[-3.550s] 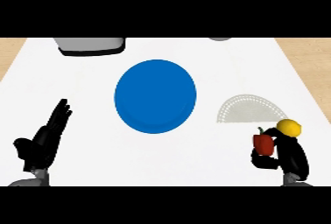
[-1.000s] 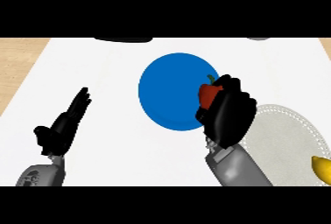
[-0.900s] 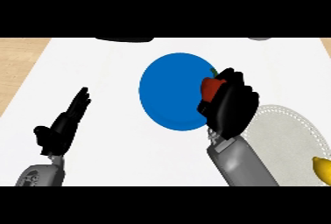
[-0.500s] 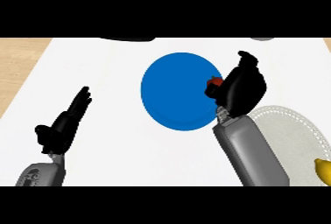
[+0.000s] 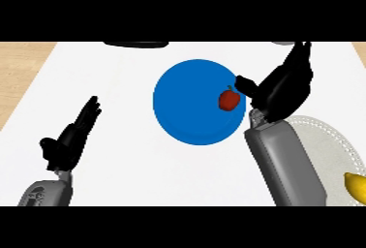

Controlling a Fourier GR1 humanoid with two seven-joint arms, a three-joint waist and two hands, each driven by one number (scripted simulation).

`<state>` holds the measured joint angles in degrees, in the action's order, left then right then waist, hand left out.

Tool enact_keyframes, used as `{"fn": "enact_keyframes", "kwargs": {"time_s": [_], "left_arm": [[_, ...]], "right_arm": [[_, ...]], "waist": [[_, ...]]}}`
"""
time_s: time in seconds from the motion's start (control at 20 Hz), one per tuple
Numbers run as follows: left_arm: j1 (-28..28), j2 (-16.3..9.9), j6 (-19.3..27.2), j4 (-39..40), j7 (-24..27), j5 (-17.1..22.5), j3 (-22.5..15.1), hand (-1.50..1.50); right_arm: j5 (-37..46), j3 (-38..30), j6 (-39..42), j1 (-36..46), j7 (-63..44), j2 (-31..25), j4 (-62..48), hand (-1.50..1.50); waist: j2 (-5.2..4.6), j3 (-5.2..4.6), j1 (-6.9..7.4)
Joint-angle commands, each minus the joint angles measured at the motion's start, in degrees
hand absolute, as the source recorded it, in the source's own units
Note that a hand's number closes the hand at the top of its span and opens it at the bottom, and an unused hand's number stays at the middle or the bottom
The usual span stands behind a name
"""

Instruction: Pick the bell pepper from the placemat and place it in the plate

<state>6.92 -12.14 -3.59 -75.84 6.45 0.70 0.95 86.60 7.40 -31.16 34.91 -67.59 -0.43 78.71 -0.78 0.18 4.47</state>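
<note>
**Red pepper on blue plate**

White surface (image 5: 129,179) carries a blue plate (image 5: 186,116), a pale placemat (image 5: 332,145) and a yellow fruit (image 5: 355,186). Right hand (image 5: 286,87) has open fingers beside the bell pepper (image 5: 229,99). Left hand (image 5: 71,138) rests open.

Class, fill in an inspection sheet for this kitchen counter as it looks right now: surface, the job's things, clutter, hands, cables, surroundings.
Surface: white counter top.
Job's things: red bell pepper lies on the blue plate, near its right edge; pale round placemat at right, partly hidden by the right forearm.
Clutter: yellow item on the placemat at the view's right edge; dark items at the top edge, cut off.
Hands: right hand open beside the pepper, fingers straight; left hand open, resting at left.
Cables: nothing seen.
Surroundings: wood-toned strip at left.
</note>
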Motion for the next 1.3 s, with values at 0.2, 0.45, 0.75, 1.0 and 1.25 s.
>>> {"fn": "enact_keyframes", "kwargs": {"time_s": [0.2, 0.45, 0.75, 1.0, 1.25], "left_arm": [[0.06, -0.89, 0.07, 0.97, 0.4, 0.53, 1.63, 0.0], [-2.89, -0.16, 1.03, -0.71, 0.49, 0.34, 1.49, 0.0], [-5.54, 0.16, 1.86, -1.12, 1.22, -0.22, 1.65, 0.0], [-5.02, -0.3, 1.37, -2.51, 0.14, 0.5, 2.32, 0.0], [-2.38, -1.36, 0.7, -0.47, -1.03, 0.82, 3.42, 0.0]], "right_arm": [[-2.39, 1.01, -24.06, -8.11, -9.91, 0.42, 8.8, -1.5], [-1.2, 8.68, -31.51, -21.04, -9.5, 0.42, 13.1, -1.5], [1.71, 18.48, -39.28, -37.85, -6.27, 0.43, 18.88, -1.5], [6.7, 24.46, -46.54, -47.57, -6.23, 0.43, 17.91, -1.5], [11.16, 28.44, -51.54, -53.43, -7.83, 0.43, 17.26, -1.5]], "waist": [[0.74, 0.06, -2.64], [1.3, -0.05, -3.51], [1.28, -0.12, -4.84], [1.06, -0.14, -4.98], [0.92, -0.16, -5.75]]}}
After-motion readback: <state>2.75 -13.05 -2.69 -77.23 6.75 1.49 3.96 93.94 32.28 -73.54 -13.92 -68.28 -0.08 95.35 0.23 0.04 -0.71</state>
